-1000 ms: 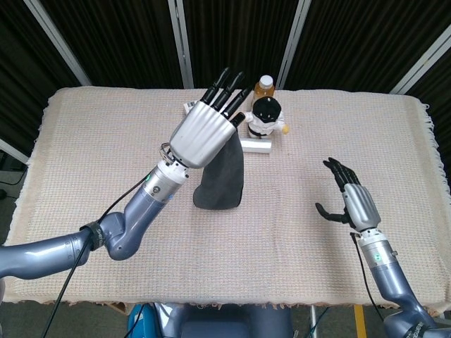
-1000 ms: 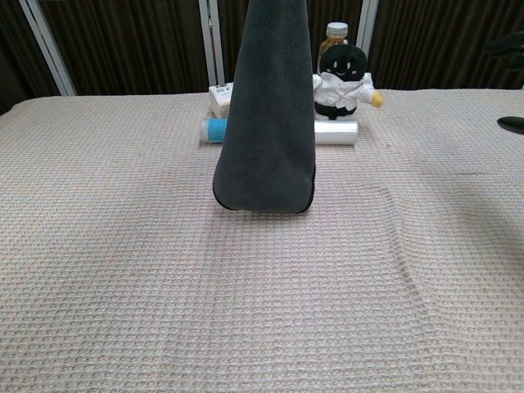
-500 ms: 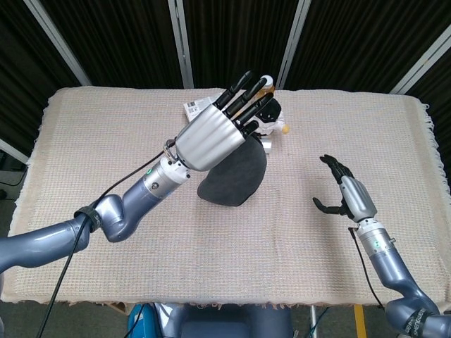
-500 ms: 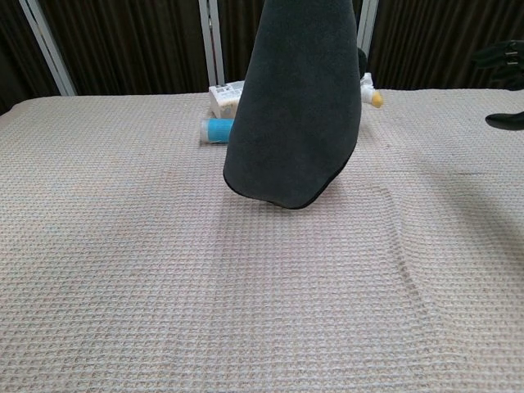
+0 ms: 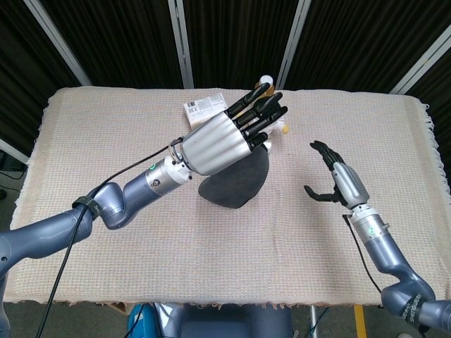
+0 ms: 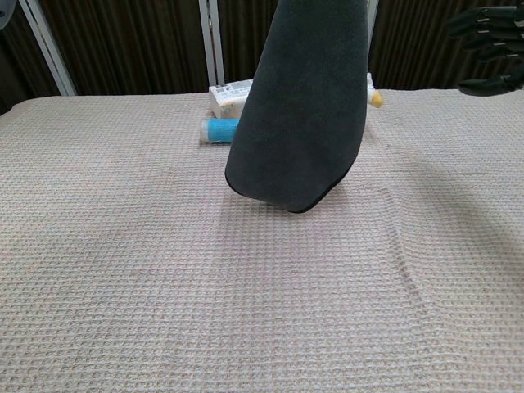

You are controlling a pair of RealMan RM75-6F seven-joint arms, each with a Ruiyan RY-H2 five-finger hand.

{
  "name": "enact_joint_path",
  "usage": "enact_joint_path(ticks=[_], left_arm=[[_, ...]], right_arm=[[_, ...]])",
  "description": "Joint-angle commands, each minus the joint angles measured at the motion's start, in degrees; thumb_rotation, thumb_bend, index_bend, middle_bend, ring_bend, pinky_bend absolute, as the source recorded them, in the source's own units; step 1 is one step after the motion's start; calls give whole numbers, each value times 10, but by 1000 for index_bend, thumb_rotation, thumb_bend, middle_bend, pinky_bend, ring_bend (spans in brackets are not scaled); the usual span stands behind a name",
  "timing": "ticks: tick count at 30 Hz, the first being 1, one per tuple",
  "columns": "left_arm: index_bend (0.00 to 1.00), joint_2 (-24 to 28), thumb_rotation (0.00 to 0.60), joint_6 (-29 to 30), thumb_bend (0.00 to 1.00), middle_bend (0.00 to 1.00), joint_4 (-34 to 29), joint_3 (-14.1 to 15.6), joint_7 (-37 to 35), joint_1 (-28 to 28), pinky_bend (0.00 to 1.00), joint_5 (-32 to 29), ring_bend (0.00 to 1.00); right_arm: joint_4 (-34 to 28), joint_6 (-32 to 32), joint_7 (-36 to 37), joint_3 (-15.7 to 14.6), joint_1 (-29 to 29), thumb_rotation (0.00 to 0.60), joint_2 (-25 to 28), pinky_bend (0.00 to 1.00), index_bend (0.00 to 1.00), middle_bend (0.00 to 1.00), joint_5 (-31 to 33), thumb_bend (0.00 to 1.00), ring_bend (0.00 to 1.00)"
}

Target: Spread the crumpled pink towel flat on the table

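My left hand (image 5: 222, 137) has swung the dark grey towel (image 6: 304, 106), pinched aloft, rightward; right hand (image 5: 337, 182), spread, nears; nothing's spread on counter (image 5: 106, 141) yet.

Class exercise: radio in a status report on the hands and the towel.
Left hand holds dark grey towel aloft, hanging. Right hand open, empty, apart. No pink towel seen. Box and blue tube behind.
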Motion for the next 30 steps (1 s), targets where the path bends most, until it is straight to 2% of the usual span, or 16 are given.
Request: enact_joint_path(ticks=[1,13,30], left_arm=[[596,-2,600,3,491,155,1,4,0,-3,0,1,0],[597,-12,600,10,492,154,9,16,0,-10,0,-7,0],[596,-25,600,23,491,155,19,31,-5,-19,0,-12,0]], right_arm=[[7,-19,5,6,18,600,1,11,85,13,-5,329,0],[-9,-80,15,-2,64,600,-5,11,116,13,-15,329,0],[67,-141,11,-4,125,600,-65,11,142,13,32,332,0]])
